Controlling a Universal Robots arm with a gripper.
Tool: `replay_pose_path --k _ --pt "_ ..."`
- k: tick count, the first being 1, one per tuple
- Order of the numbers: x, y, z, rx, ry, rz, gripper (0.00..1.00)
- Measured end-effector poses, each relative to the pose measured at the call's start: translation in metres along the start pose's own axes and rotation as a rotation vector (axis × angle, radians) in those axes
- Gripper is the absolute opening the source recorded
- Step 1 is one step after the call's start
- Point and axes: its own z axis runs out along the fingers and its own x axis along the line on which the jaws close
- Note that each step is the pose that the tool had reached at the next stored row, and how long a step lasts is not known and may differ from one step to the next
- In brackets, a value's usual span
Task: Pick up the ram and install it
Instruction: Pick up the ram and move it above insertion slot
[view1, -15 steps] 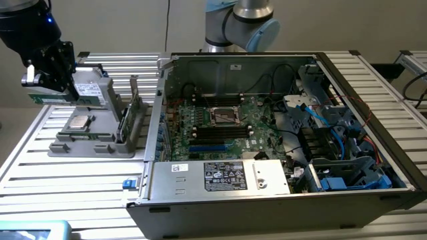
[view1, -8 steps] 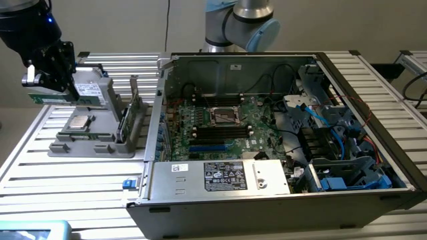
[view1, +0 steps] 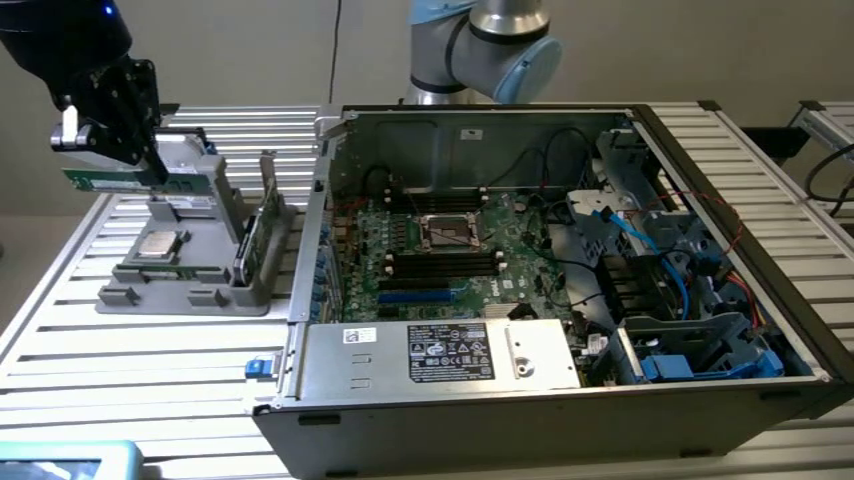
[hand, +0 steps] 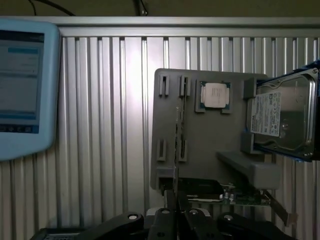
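Observation:
My black gripper (view1: 127, 165) hangs at the exterior view's upper left, shut on the ram (view1: 100, 181), a slim green stick with a white label held level above the grey parts holder (view1: 187, 270). In the wrist view the gripper (hand: 176, 216) points down at the holder (hand: 210, 140), and a thin dark edge that looks like the ram (hand: 176, 145) runs out from between the fingers. The open computer case (view1: 747, 300) lies to the exterior view's right, with the green motherboard (view1: 514, 230) and its black memory slots (view1: 441, 262) apart from the gripper.
On the holder sit a square silver processor (view1: 160, 243) (hand: 215, 94), a hard drive (hand: 282, 117) and a green card (hand: 240, 199). A light-blue tablet (hand: 22, 85) lies on the slatted metal table (view1: 80, 330). The case's left wall (view1: 318, 210) stands between holder and motherboard.

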Motion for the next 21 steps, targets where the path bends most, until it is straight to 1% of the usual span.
replay_pose_path --k 3,4,7,10,13,19,21 --pt "0.001 -0.0067 -0.0108 -0.0003 -0.0107 -0.002 0.13" --pt "0.001 -0.0094 -0.0141 -0.0005 -0.0116 -0.002 0.13" --pt "0.001 -0.0206 -0.0215 -0.0022 -0.0119 -0.002 0.13" --pt "0.001 -0.0321 -0.0271 -0.0062 -0.0117 -0.002 0.13" --pt "0.002 -0.0435 -0.0305 -0.0134 -0.0094 -0.002 0.13" --pt "0.004 -0.0656 -0.0351 -0.031 0.0005 -0.002 0.13" --pt "0.005 -0.073 -0.0364 -0.0356 0.0039 -0.001 0.13"
